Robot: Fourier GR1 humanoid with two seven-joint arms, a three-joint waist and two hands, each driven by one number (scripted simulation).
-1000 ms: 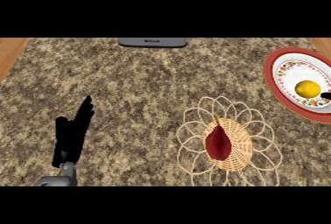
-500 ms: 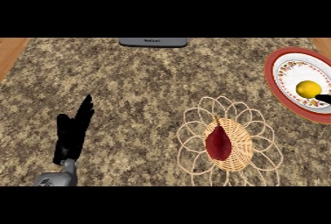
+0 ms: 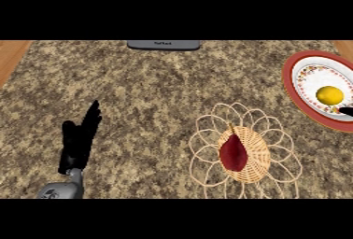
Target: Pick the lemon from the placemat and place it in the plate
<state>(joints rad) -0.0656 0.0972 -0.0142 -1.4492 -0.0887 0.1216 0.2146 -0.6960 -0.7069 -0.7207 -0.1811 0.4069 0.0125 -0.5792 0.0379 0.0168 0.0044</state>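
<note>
— Both hands, what state?
— Left hand [image 3: 77, 144]: fingers straight, released, holding nothing, well left of the plate [image 3: 287, 81]. Right hand [image 3: 347, 111]: only a black tip at the plate's near rim; cannot tell.
— Lemon [image 3: 329, 95]?
— In the plate, beside that tip.

You had soft, even light over the speckled brown stone counter [image 3: 158, 93], equally bright from the upper left of the frame to the lower right, and its surface looked matte. The round yellow lemon [image 3: 329, 95] at the right edge was a bright spot, paler on top, against the white plate with a red rim [image 3: 288, 79]. The black left hand [image 3: 77, 142] at lower left showed as a flat dark shape. Shadows around the woven wicker placemat [image 3: 257, 158] at lower centre were too faint to make out.
</note>
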